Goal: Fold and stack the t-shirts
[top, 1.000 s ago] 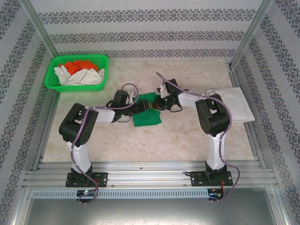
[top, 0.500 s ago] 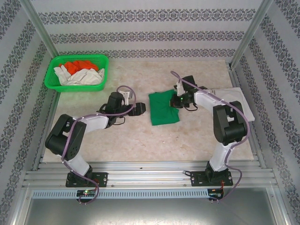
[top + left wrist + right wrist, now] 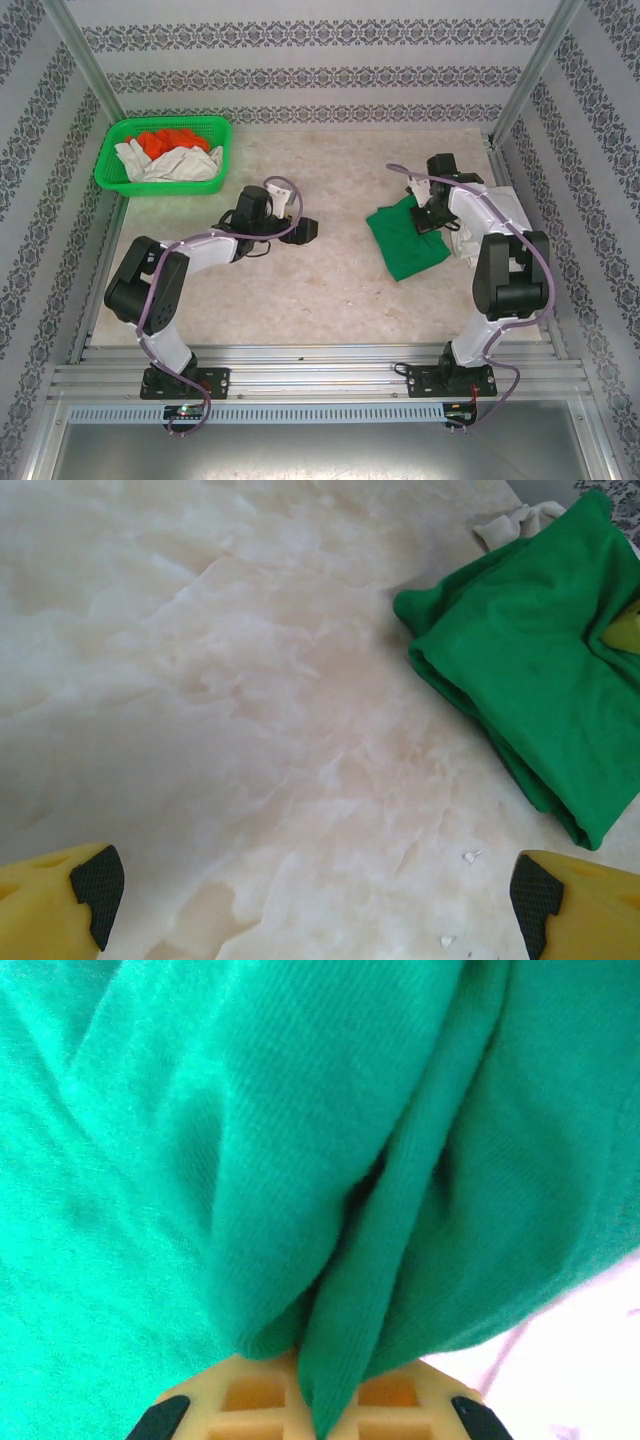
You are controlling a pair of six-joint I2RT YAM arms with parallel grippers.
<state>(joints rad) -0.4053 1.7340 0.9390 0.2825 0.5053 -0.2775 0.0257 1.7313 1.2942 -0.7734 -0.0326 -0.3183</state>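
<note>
Right tool (image 3: 424, 216) tight on green t-shirt (image 3: 405, 250); left tool (image 3: 307, 230) agape.

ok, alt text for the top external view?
The right gripper pinches a folded green shirt at the right of the table, while the left gripper hangs open mid-table. A green basket with white shirts and an orange shirt sits far left.

Green t-shirt (image 3: 520, 670), right side of the table
</note>
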